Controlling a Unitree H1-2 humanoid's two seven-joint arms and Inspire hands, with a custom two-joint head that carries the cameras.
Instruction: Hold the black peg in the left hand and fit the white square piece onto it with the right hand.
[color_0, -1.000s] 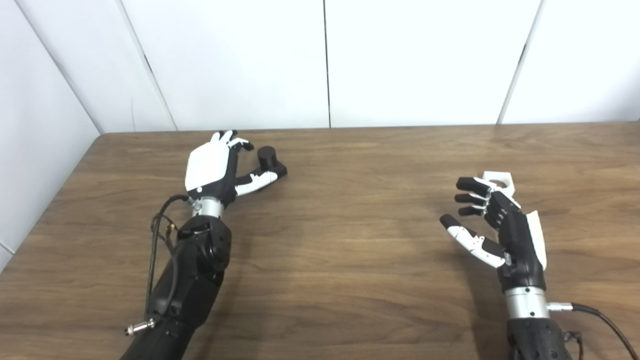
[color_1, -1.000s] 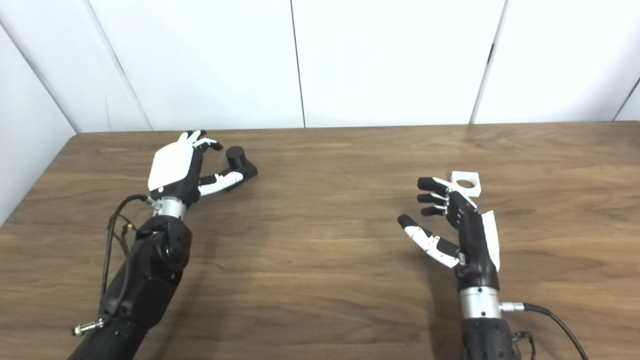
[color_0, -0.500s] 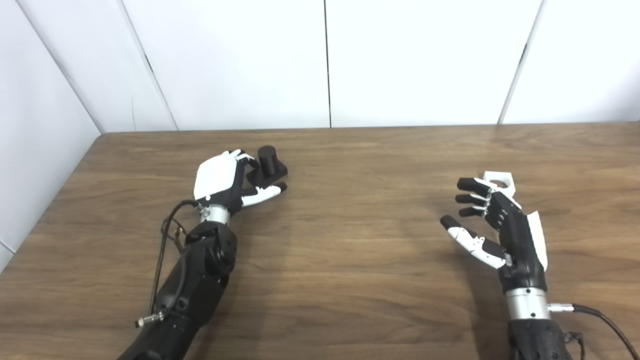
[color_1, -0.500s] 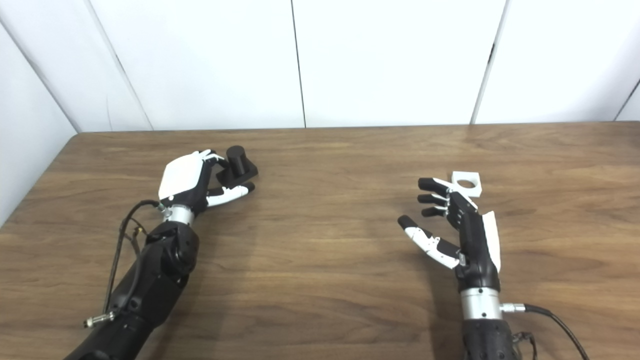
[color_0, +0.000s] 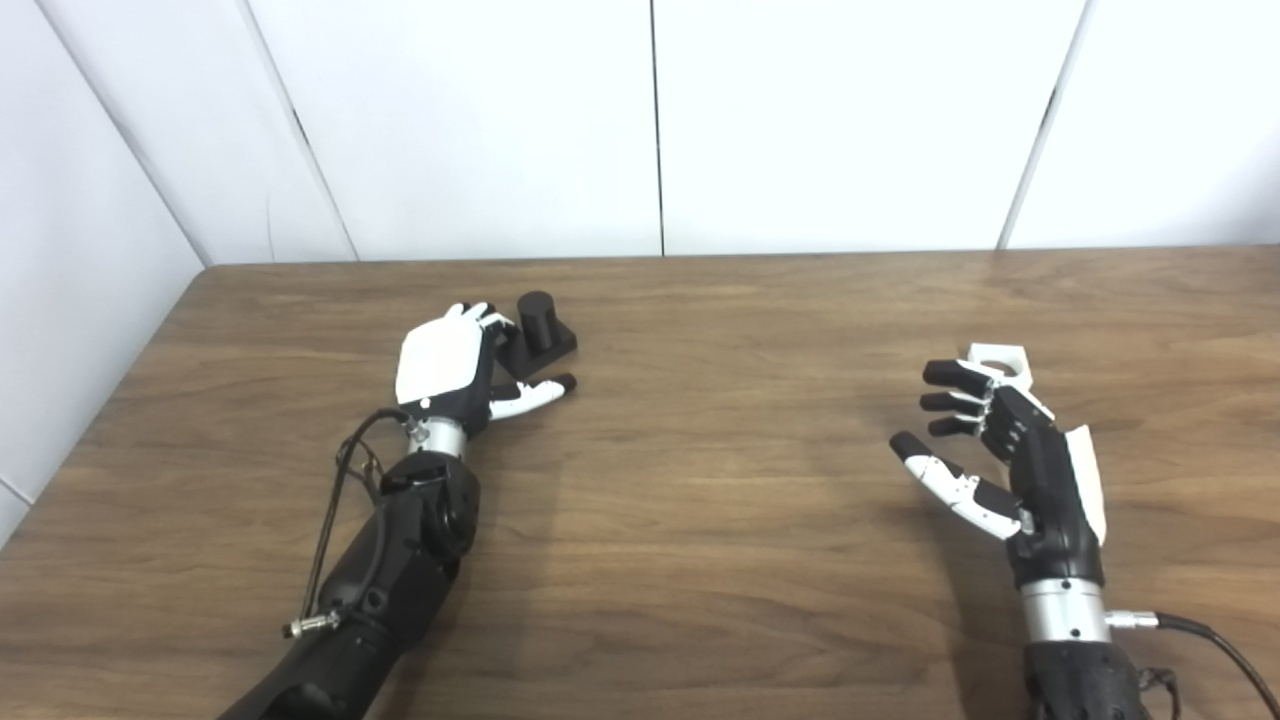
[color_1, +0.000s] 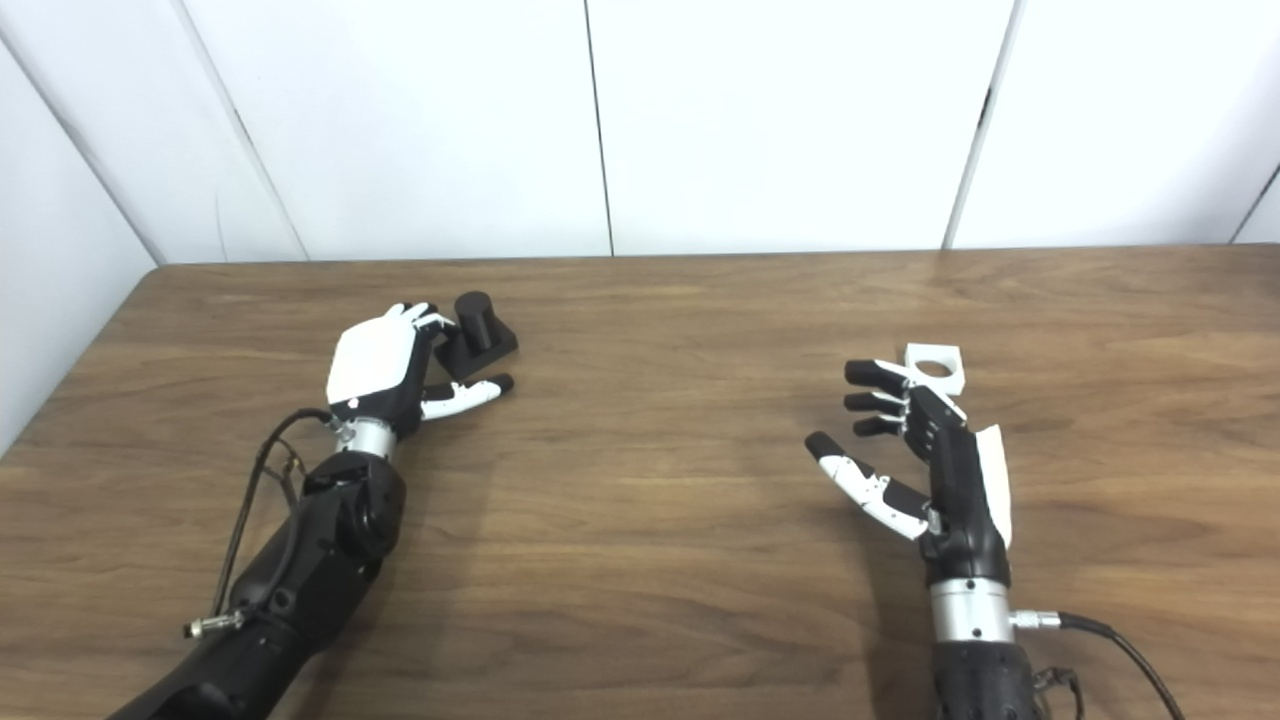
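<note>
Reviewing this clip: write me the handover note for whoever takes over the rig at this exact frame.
Left hand: fingers curled against the base of the black peg, thumb lying in front of it; a firm grasp cannot be confirmed. The peg stands upright on the table.
Right hand: open, holding nothing, just short of the white square piece, which lies flat on the table with its hole facing up.
Done: nothing is fitted; both parts rest on the table.
Left: secure and lift the peg, pick up the white piece, fit its hole over the peg.
</note>
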